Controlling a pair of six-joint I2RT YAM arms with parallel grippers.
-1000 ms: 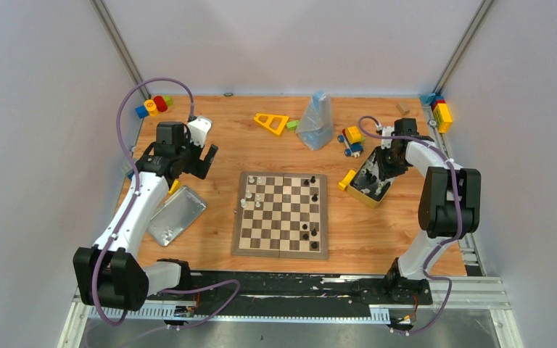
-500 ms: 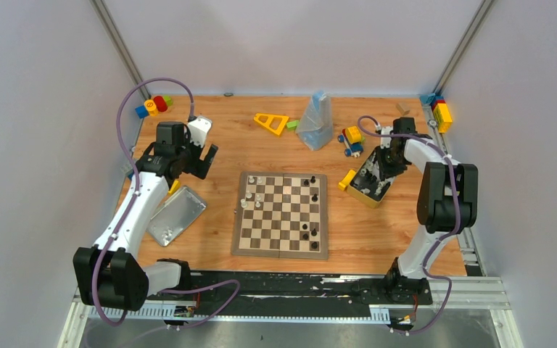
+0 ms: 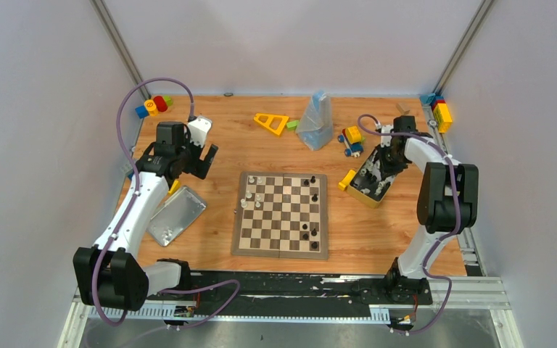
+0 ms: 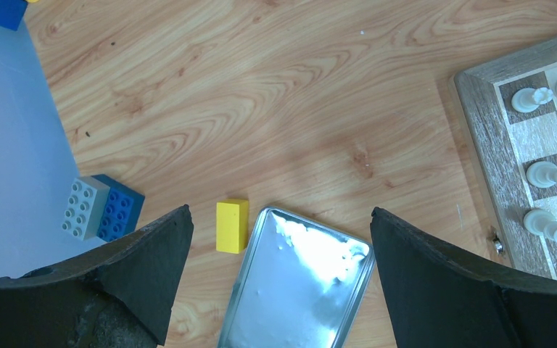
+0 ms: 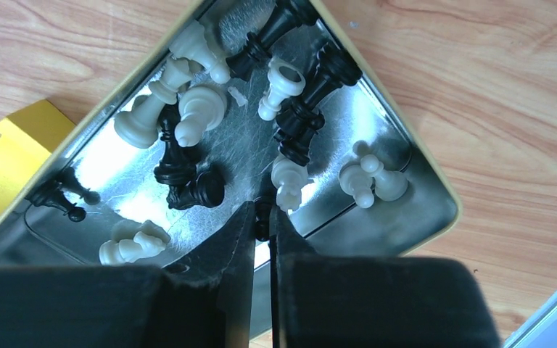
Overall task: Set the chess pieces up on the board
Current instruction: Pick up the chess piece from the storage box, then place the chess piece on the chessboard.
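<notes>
Right gripper (image 5: 261, 217): fingers nearly together inside tin (image 5: 435, 217), apparently pinching black piece (image 5: 262, 210). Left gripper (image 4: 281, 217): spread wide, empty, above lid (image 4: 297, 290). Most chess pieces (image 5: 199, 109) lie in tin; few stand on board (image 3: 281, 251). Task early.

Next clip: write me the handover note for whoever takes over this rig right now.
Left gripper: jaws open, empty, above the silver lid beside the board.
Right gripper: down in the tin, jaws nearly together with something dark between them; grip unclear.
Done: a few white pieces on the board's left side in the top view, a few black pieces on its right.
Left: most chess pieces lie loose in the tin; most squares are bare.
</notes>
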